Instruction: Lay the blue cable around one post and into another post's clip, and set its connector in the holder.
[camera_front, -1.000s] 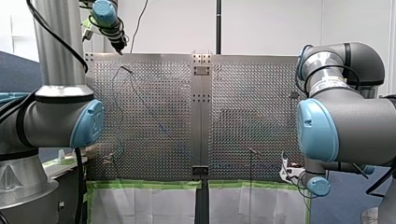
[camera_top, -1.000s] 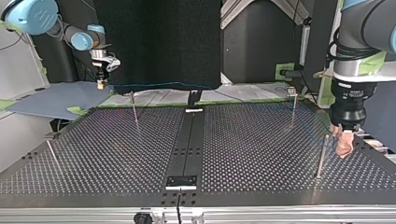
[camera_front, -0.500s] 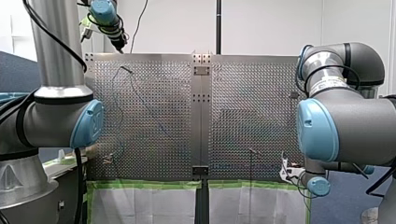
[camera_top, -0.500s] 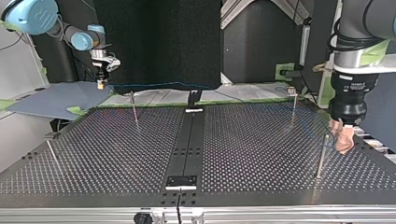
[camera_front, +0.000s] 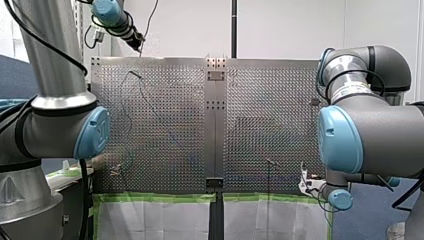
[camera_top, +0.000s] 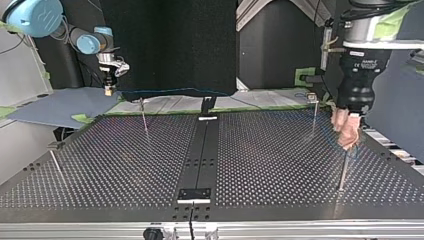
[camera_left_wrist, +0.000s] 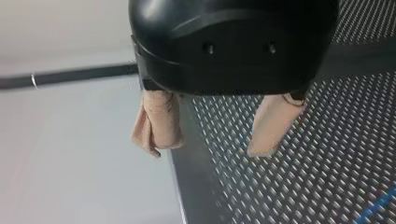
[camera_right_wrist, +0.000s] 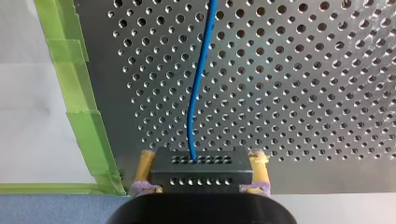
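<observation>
Quick status from us. Our right gripper is clamped on the black connector, with its yellow pads tight against both sides. It hangs just past the far end of the table's dark middle strip, off to the top view's left of it. The blue cable leaves the connector and runs out over the table. In the top view it passes behind the strip's far end, then turns faint on the other side of the strip. Our left gripper is wide open with nothing between its beige pads. It hovers on that far side of the strip, just above a thin post.

What worries us:
- That post is skinny and the open pads are very close to it. We think a sloppy descent could bump or bend it instead of catching the cable.
- If the connector gets carried toward the strip while the cable is snagged somewhere, the line could go tight and twist the connector in the grip.

What we can't make out:
- We can't tell whether the cable is already round any post.
- The clips on the posts are too small to see.
- Two dark blocks sit on the strip, and we can't tell which one is the holder.
- In the front view the left gripper is tiny against the wall.
</observation>
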